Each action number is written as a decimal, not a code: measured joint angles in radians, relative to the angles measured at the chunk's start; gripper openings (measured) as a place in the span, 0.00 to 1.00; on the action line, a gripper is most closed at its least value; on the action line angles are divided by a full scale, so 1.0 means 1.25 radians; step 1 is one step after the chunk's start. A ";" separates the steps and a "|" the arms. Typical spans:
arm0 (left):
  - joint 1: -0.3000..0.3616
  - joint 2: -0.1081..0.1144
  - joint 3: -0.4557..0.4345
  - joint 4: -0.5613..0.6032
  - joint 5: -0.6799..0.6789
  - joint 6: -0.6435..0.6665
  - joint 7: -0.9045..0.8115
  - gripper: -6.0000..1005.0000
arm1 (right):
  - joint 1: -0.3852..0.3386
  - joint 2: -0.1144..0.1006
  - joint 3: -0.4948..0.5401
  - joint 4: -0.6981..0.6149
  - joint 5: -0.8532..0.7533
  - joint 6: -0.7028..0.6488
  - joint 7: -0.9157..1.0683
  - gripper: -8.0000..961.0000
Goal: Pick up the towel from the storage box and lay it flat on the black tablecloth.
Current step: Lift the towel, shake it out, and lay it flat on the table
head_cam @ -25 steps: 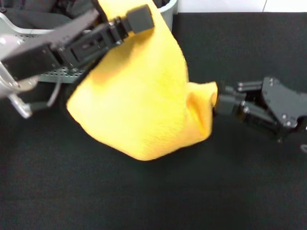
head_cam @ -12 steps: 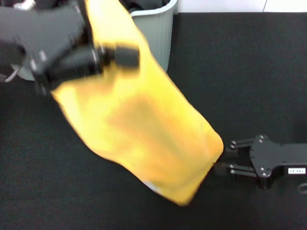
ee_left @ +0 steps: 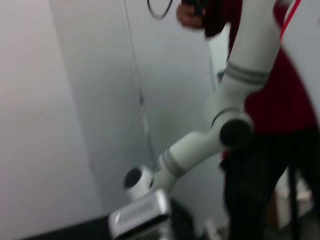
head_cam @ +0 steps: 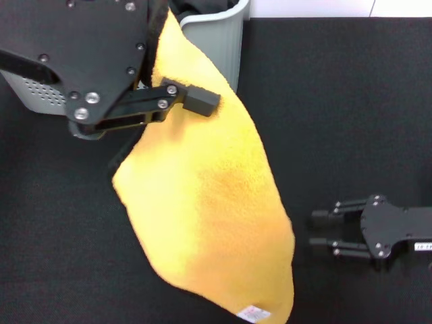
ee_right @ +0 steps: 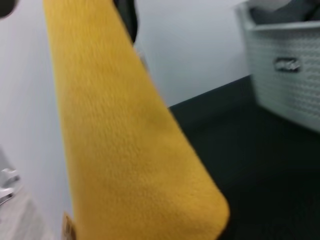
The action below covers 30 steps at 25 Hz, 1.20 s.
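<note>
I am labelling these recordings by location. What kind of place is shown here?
Probably an indoor robot lab or test room set up as a laundry task. A table under a black tablecloth holds a grey storage box, a yellow towel hangs from the left gripper, and the walls are plain white.

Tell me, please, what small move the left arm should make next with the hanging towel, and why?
Probably lower the left tool toward the black tablecloth, drawing it sideways. The towel hangs from it in a long drape beside the storage box, its tagged lower corner nearest the cloth, so that corner should touch first. The right tool sits open, apart from the towel.
</note>
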 joint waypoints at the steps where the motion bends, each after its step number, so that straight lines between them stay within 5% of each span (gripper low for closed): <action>1: 0.000 -0.007 -0.007 0.031 0.026 -0.001 -0.007 0.01 | -0.001 0.000 0.012 0.001 -0.004 -0.004 0.002 0.53; 9: -0.029 -0.115 0.051 0.400 0.438 -0.004 -0.085 0.01 | -0.052 -0.015 0.136 -0.027 -0.014 0.035 0.005 0.67; 13: -0.044 -0.160 0.102 0.474 0.567 -0.003 -0.070 0.01 | -0.069 -0.015 0.211 -0.053 -0.008 0.090 0.004 0.75; 19: -0.062 -0.161 0.214 0.480 0.617 -0.001 -0.082 0.01 | -0.079 -0.028 0.253 -0.117 0.119 0.167 0.009 0.81; 23: -0.094 -0.165 0.450 0.477 0.863 -0.005 -0.139 0.01 | -0.075 -0.041 0.249 -0.172 0.169 0.167 0.023 0.80; 26: -0.086 -0.161 0.626 0.472 1.096 -0.023 -0.203 0.01 | 0.004 -0.048 0.242 -0.193 0.135 0.164 0.037 0.80; 30: -0.076 -0.167 0.670 0.478 1.174 -0.073 -0.214 0.01 | 0.048 -0.054 0.240 -0.195 0.076 0.159 0.033 0.80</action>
